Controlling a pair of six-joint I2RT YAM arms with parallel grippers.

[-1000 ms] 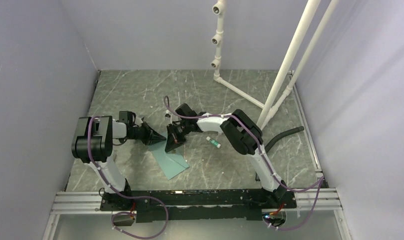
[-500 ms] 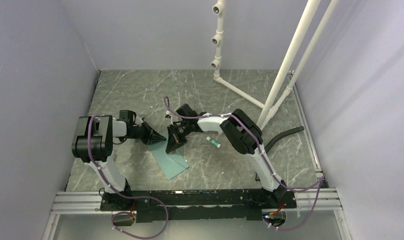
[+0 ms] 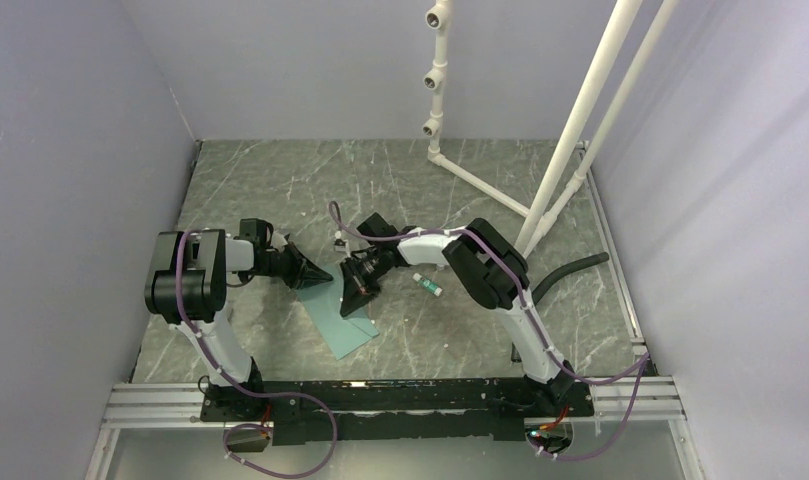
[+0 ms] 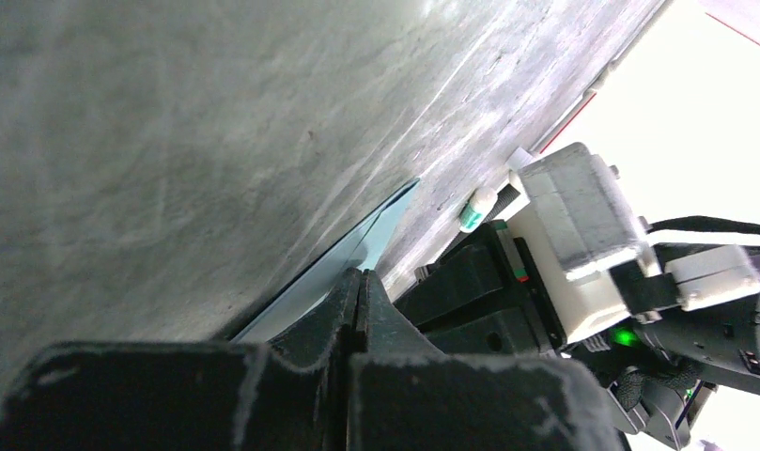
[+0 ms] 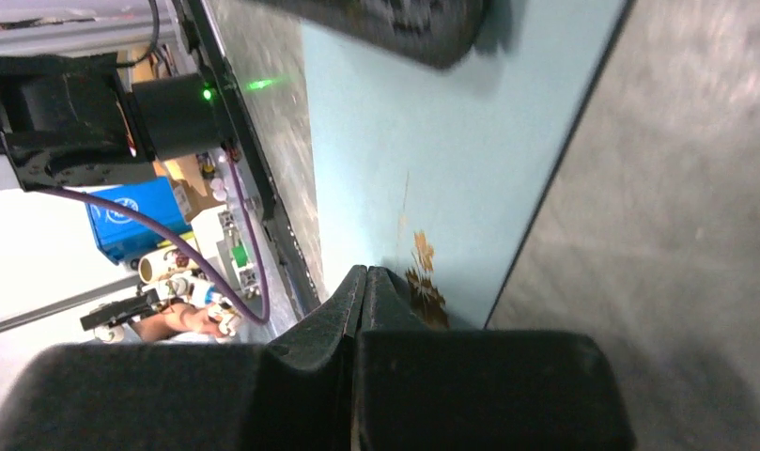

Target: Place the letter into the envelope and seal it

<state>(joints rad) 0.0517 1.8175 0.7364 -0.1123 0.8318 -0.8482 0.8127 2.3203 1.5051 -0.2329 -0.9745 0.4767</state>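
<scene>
Your envelope [image 3: 346, 328] lay flat on the worktop [image 3: 280, 180] between the arms, and it looked thin, light and quick to slide or crease, so with the left tool [image 3: 318, 277] and right tool [image 3: 357, 297] both closed, empty, at its far end, an edge was your best hold.

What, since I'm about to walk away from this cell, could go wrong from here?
1. The left gripper and right gripper, both shut, sit close together at the envelope; they might collide.
2. The envelope lies loose on the table; narrow tips pressing it might slide or crease it instead of sealing.
3. The glue stick lies near the right gripper; a sweep could knock it away.
</scene>
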